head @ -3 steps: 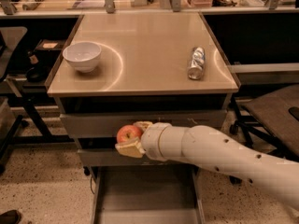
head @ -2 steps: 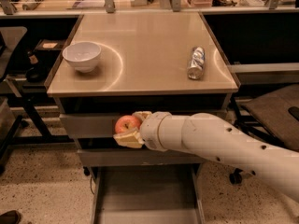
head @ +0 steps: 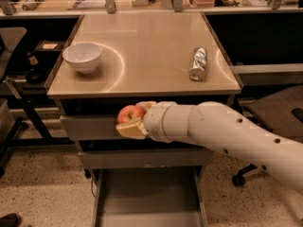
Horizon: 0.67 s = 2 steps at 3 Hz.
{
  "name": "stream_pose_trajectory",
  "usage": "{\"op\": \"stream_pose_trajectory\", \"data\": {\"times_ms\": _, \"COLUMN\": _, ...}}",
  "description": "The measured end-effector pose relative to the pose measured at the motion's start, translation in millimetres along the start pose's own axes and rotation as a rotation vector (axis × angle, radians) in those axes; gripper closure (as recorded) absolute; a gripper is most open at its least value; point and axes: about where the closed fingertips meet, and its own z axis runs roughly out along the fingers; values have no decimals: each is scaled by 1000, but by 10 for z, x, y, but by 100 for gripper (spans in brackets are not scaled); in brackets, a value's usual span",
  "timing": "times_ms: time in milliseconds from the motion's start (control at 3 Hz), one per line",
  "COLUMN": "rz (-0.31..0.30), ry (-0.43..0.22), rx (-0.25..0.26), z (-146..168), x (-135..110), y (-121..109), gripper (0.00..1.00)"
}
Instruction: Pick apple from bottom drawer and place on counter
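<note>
Looking along the front edge of the bench (head: 151, 46), we see the end effector (head: 134, 120) clamped on the apple (head: 129, 112) just below that edge, in front of the upper drawers (head: 90, 126) and above the pulled-out bottom drawer (head: 147, 197). Up top, wide bare surface lies between the bowl (head: 83, 56) at left and the can (head: 198, 64) lying on its side at right. The fingers hide part of the apple, and the arm (head: 236, 134) is cut off at the right border.
</note>
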Motion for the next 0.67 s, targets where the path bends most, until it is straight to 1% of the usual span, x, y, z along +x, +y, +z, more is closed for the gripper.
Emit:
{"op": "stream_pose_trajectory", "data": {"times_ms": 333, "rz": -9, "ry": 19, "rx": 51, "z": -172, "x": -388, "y": -373, "gripper": 100}}
{"op": "stream_pose_trajectory", "data": {"times_ms": 667, "rz": -7, "ry": 19, "rx": 54, "z": -178, "x": -390, "y": -397, "gripper": 100}}
